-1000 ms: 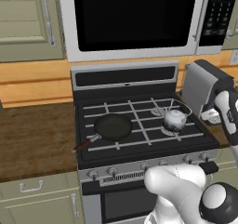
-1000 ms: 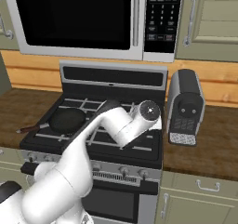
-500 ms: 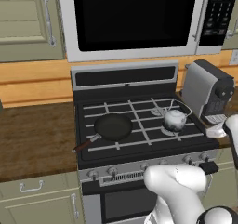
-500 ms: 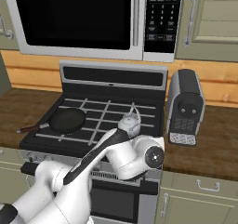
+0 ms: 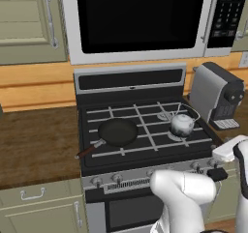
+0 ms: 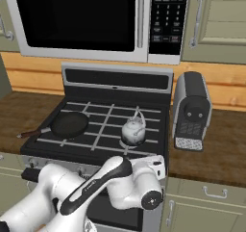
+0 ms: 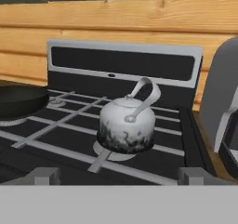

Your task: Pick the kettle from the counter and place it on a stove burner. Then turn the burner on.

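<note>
Stove top (image 5: 145, 152), light grey grates: one kettle (image 5: 181, 124), silver, upright on the grate over the front right stove burner (image 7: 111, 152); one black frying pan (image 5: 116, 131) on the front left grate, handle reaching toward the left front edge. Counter (image 5: 34, 145), brown wood grain, flanking the stove: right section (image 6: 218, 149) carries one grey coffee machine (image 6: 192, 111), just beside the stove.
</note>
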